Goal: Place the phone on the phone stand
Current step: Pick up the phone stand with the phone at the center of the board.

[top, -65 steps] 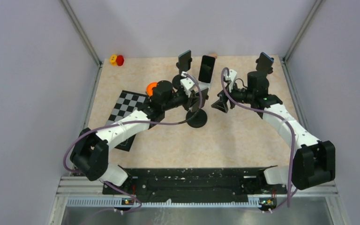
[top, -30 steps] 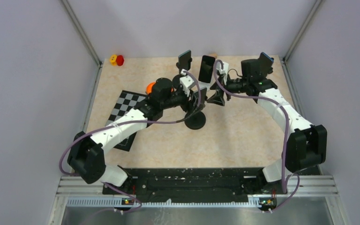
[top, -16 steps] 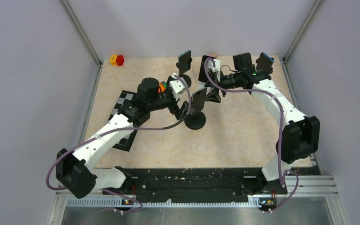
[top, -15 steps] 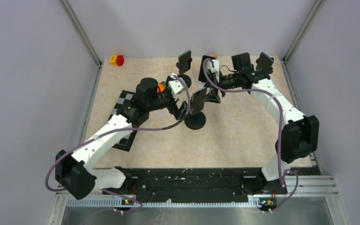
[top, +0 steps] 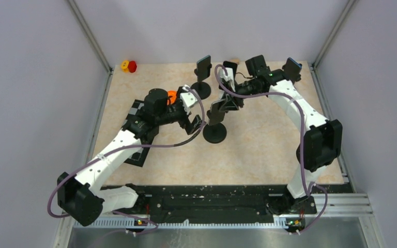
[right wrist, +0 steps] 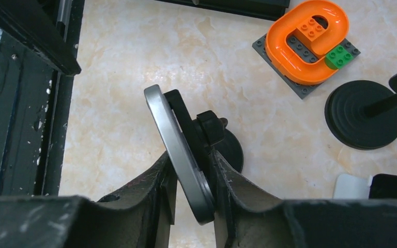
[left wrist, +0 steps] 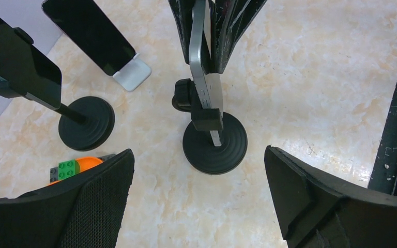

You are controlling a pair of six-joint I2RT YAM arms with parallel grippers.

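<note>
Phone [right wrist: 171, 135] sits upright and edge-on against the cradle at the top of the phone stand [left wrist: 214, 145], whose round black base rests on the marbled table [top: 258, 150]. The right gripper [right wrist: 190, 155] comes at the stand from the far side and is closed on the phone. One finger presses the phone's face and the other bears on the back of the cradle, so phone and cradle are sandwiched together. In the left wrist view the silver edge of the phone runs down into the stand's black clamp block. The left gripper [left wrist: 197, 153] hangs just left of the stand with its jaws wide apart, touching neither the stand nor the phone. Its fingers [left wrist: 88, 201] frame the base from a little way off. An orange brick toy [right wrist: 307, 41] lies to the left of the stand. A second stand [left wrist: 87, 123], carrying its own dark handset, stands behind and left of the phone stand.
</note>
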